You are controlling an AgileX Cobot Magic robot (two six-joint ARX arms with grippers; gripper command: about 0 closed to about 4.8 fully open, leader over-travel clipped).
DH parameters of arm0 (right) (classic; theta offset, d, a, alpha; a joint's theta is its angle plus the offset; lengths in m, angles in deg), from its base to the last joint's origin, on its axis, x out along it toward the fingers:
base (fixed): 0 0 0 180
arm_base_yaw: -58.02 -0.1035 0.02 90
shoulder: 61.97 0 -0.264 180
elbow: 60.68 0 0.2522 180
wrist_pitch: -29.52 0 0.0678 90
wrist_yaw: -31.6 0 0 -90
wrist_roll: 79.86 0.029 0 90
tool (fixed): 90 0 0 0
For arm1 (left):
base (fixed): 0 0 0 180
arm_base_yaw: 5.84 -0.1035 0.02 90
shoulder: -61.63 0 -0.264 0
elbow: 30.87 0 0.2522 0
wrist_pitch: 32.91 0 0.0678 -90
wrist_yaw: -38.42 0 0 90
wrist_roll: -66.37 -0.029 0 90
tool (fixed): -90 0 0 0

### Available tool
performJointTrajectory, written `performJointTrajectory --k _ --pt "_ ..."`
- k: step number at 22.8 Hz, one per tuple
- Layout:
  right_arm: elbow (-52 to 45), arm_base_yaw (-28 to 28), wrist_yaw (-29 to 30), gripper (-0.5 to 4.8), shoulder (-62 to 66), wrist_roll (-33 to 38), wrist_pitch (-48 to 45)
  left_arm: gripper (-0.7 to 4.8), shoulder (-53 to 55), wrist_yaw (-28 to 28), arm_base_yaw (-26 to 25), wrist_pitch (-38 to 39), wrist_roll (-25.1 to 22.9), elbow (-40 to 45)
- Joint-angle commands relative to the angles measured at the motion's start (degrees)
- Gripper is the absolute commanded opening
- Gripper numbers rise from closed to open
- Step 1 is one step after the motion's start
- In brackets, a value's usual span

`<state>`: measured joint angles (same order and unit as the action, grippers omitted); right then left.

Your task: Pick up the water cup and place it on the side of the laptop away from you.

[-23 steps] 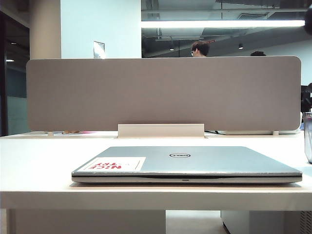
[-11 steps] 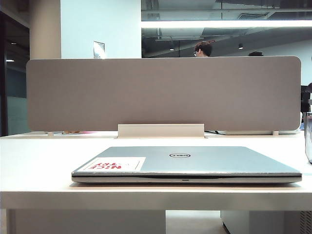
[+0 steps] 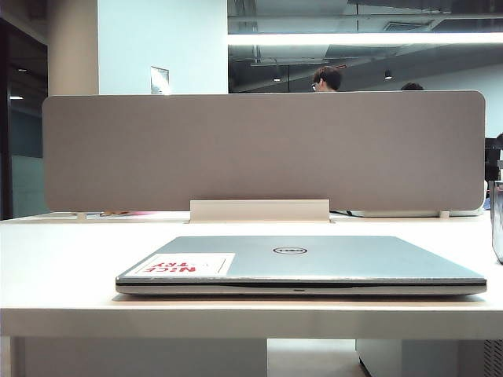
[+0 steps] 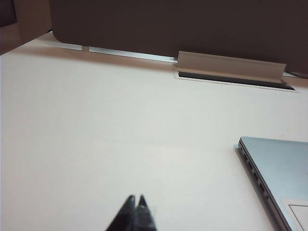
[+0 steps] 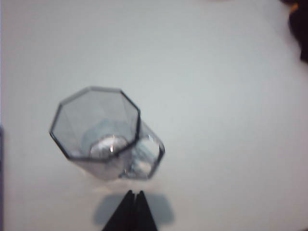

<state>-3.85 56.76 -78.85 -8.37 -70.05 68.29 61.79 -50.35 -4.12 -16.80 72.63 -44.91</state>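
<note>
White tabletop (image 3: 63, 259) fills the lower part of the exterior view, with a wide grey divider panel (image 3: 263, 149) standing upright along its far edge and a pale cable-slot cover (image 3: 259, 210) at the panel's foot. Next in size is the laptop (image 3: 302, 263), silver-grey, closed and lying flat near the front edge of the table, its round logo (image 3: 289, 250) on the lid and a white sticker with red letters (image 3: 185, 265) towards its left corner. In the left wrist view a corner of the same laptop shows with its side ports, well apart from the gripper.

Smaller still is the water cup (image 5: 103, 134), clear, with an angular rim, a thick base and a side handle; it stands upright on the bare table, and in the exterior view only a sliver of it shows at the far right edge, to the right of the laptop and apart from it.

Smallest are the dark finger ends. The right gripper (image 5: 134, 196) has its two fingers pressed together with nothing between them, hovering above the table just beside the cup's handle side, not touching it. The left gripper (image 4: 135, 201) likewise has its tips together, holding nothing, over bare table.
</note>
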Motion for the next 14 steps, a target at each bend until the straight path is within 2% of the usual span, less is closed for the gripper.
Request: performJointTrajectory --k 1,3,9,14 --pt "-5.11 -0.13 1.86 -0.07 -4.96 3.52 -3.54 -0.06 0.07 0.55 -0.02 -0.68 0.22 -0.17" --pt "-9.60 -0.24 3.72 -0.07 -10.16 4.63 -5.62 -0.06 0.07 0.55 -0.02 -0.68 0.22 -0.17" --pt "-20.52 -2.05 3.63 -0.08 -21.46 7.39 -9.01 -0.06 0.07 0.52 -0.02 -0.35 0.20 -0.17" --pt "-30.84 -2.29 3.65 -0.05 -24.87 8.41 -16.06 -0.06 0.04 0.52 -0.02 0.33 0.20 -0.17"
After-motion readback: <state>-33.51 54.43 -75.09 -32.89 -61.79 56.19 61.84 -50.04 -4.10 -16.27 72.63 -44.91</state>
